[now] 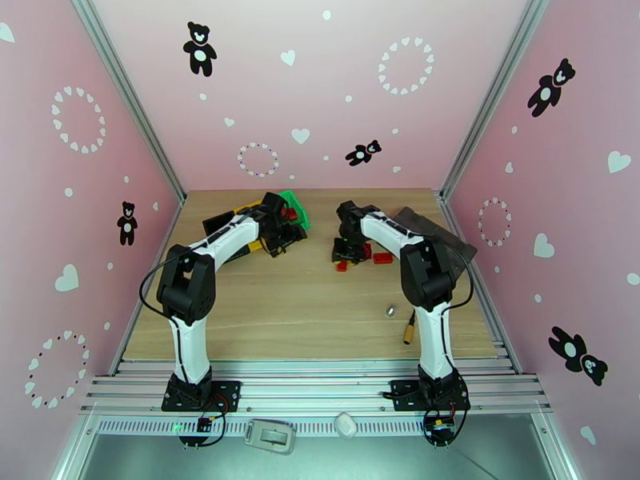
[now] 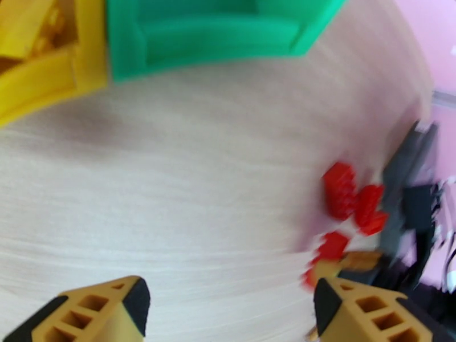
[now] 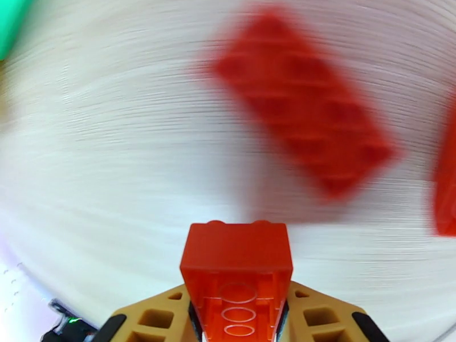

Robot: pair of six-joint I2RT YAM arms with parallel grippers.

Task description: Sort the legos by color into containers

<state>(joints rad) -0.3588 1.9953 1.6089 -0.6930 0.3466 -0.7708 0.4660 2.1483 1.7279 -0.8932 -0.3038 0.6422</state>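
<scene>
My right gripper (image 3: 236, 314) is clenched on a red brick (image 3: 236, 260), its hollow underside toward the wrist camera and its studs turned away. Beyond it a longer red brick (image 3: 302, 104) lies studs-up on the table (image 1: 304, 314), blurred, its long axis slanting across the view. My left gripper (image 2: 228, 306) hangs with jaws released near the green bin (image 2: 211, 35) and yellow bin (image 2: 51, 81) at the far left. Loose red bricks (image 2: 347, 195) lie to its right.
</scene>
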